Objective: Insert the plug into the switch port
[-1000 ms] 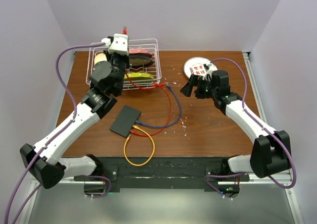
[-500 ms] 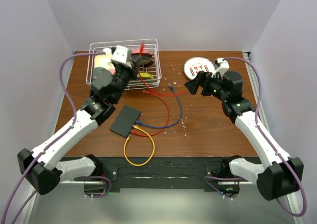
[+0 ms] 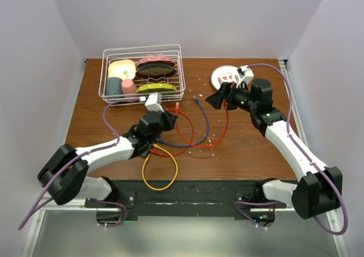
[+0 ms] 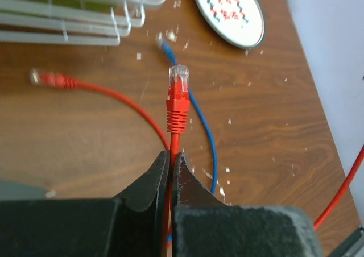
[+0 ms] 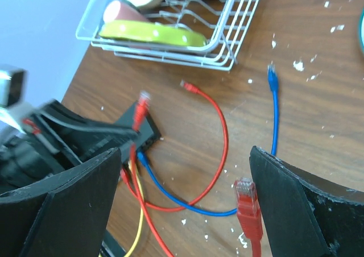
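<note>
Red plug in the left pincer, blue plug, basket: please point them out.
red plug (image 4: 177, 106): left wrist view, red boot.
blue plug (image 5: 272, 77): right wrist view, connector body.
basket (image 3: 142, 48): top view, far rim.

Left arm lies low and stretched forward. The left gripper (image 4: 172, 154) sits just in front of the wire basket's (image 3: 142, 69) near right corner, its 2 fingers (image 4: 152, 180) pinched tight on the red cable (image 4: 173, 140). Right arm is raised and bent, with the right gripper (image 5: 185, 152) well to the basket's right, jaws spread wide, facing it.
</note>
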`<action>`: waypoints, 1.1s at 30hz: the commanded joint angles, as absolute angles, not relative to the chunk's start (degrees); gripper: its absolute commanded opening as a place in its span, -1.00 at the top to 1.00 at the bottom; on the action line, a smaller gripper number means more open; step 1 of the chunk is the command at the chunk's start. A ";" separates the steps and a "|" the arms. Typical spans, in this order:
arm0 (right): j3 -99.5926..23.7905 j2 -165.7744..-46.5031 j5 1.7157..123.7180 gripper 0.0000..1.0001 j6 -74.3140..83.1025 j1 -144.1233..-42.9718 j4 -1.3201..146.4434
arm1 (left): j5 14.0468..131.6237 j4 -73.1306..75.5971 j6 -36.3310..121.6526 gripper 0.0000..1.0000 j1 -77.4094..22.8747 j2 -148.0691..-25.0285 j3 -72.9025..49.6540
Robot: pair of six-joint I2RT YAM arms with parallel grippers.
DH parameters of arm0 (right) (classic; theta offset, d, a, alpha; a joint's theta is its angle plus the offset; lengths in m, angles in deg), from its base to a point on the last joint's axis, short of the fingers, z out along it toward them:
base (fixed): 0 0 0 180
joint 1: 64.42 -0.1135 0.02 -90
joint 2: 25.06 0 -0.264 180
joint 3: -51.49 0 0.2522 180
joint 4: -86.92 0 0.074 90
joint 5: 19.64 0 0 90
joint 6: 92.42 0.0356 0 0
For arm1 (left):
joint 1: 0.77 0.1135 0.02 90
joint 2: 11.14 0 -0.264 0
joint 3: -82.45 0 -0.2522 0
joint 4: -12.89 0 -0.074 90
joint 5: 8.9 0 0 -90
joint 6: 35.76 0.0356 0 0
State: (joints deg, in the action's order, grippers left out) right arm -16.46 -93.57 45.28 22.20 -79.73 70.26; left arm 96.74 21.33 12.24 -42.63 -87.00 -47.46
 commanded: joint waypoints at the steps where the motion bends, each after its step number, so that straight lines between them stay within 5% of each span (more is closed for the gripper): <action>1: -15.62 -95.28 41.71 -0.97 22.28 -79.62 72.89 | 100.70 27.69 -0.68 1.00 -45.50 -91.03 -48.37; 2: -15.53 -95.63 42.05 -0.97 22.28 -79.63 72.89 | 98.69 28.74 -1.39 1.00 -45.68 -92.51 -48.98; 6: -15.62 -98.09 43.81 -0.97 21.66 -80.85 72.46 | 96.12 31.04 -1.05 -0.02 -47.43 -94.81 -48.55; 11: -16.58 -100.03 47.58 -0.97 20.35 -82.53 70.09 | 100.95 23.40 0.71 -0.61 -47.44 -92.97 -45.66; 21: -22.11 -106.34 56.19 -0.97 15.86 -90.33 65.43 | 109.22 6.71 10.99 -0.90 -45.17 -87.17 -39.15; 26: -24.93 -112.41 61.82 -0.95 14.72 -96.41 64.11 | 98.79 2.92 15.21 -0.89 -35.16 -84.62 -38.79; 33: -29.76 -123.31 63.06 -0.58 14.72 -99.75 61.12 | 85.77 -0.70 17.94 -0.89 -23.63 -81.72 -40.72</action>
